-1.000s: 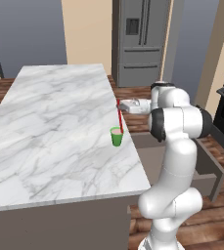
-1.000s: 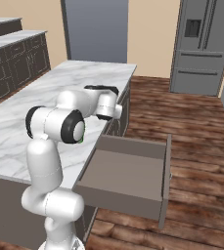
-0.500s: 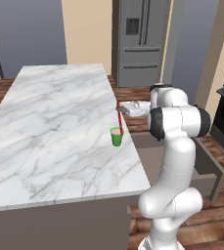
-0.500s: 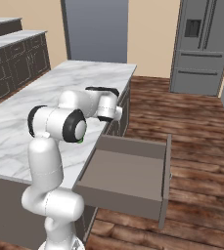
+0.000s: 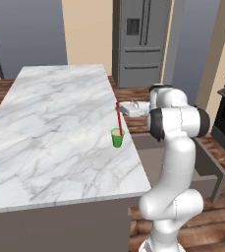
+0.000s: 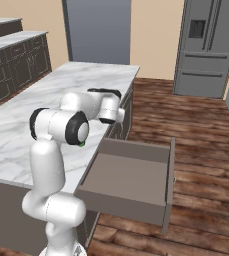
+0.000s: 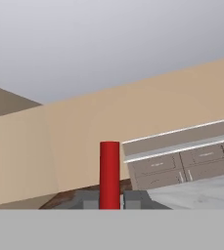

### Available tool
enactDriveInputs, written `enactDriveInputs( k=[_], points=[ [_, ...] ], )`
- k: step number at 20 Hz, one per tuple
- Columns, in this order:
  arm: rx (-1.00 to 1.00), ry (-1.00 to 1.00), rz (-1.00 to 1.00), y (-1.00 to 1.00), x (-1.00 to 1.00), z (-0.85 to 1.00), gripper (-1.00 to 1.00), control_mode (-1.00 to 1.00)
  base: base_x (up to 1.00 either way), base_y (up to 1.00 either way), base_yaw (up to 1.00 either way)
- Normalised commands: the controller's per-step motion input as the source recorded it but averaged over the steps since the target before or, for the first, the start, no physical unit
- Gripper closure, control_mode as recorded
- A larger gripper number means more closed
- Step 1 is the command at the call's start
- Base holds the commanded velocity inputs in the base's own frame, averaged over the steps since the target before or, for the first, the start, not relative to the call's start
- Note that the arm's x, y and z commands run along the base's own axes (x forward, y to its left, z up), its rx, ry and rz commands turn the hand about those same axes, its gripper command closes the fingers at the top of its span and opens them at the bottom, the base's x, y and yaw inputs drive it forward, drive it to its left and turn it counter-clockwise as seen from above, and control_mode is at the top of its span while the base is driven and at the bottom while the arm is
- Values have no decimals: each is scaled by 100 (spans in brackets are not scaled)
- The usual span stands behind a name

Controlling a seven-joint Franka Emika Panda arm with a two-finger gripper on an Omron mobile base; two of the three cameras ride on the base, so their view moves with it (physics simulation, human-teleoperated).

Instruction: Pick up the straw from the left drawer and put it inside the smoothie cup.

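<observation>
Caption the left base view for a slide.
Gripper shut on the red straw, its lower end at the rim of the green smoothie cup near the marble island's edge.

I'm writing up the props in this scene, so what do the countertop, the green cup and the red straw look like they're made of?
The countertop looks like polished white marble, going by its grey veining. The smoothie cup looks like smooth green plastic: flat, even colour, no texture. The straw, pinched in the gripper, is plain matte red, probably plastic, though the render leaves that open.
</observation>
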Motion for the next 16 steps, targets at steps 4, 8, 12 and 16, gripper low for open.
enactDriveInputs(
  k=[4, 8, 12, 16],
  points=[
    [0, -1, 0, 2, 21, 0, 100, -100, 0, 0, 0],
    [0, -2, 1, 0, 22, 0, 100, -100, 0, 0, 0],
    [0, -5, 4, 0, 18, -10, 100, -100, 0, 0, 0],
    [0, -5, 5, 0, 14, -18, 100, -100, 0, 0, 0]
  ],
)
